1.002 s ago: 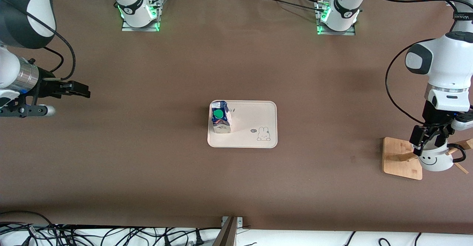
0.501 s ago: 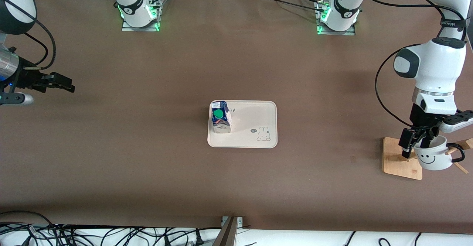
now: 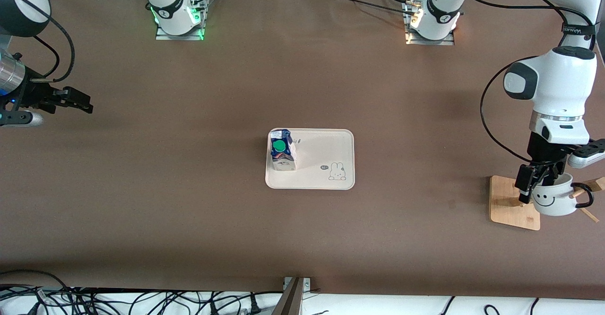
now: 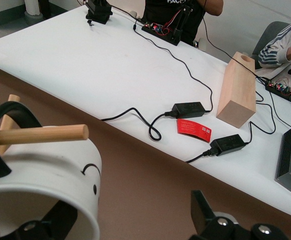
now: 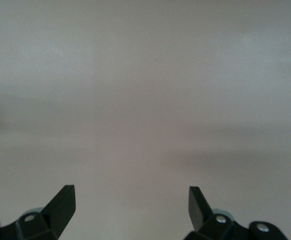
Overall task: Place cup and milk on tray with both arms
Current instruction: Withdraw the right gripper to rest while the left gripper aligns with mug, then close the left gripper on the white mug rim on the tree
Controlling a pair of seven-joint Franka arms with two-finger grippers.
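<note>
The white smiley cup (image 3: 550, 201) hangs tilted on a wooden peg (image 4: 40, 134) of the rack, at the left arm's end of the table. My left gripper (image 3: 536, 185) is open at the cup's rim. In the left wrist view (image 4: 130, 220) one finger is inside the cup (image 4: 45, 175) and the other stands apart from its outer wall. The blue and white milk carton (image 3: 282, 152) with its green cap stands upright on the cream tray (image 3: 326, 152), at the tray's end toward the right arm. My right gripper (image 3: 82, 104) is open and empty over bare table (image 5: 130, 205).
The square wooden rack base (image 3: 508, 201) lies under the cup, with pegs sticking out beside the black handle (image 3: 583, 196). The table's edge, a white bench with cables (image 4: 185, 107) and a wooden block (image 4: 238, 90) lie past the cup in the left wrist view.
My right arm has drawn away from the tray toward its own end of the table. My left gripper has shifted at the cup's rim, and the cup has tipped a little on its peg.
</note>
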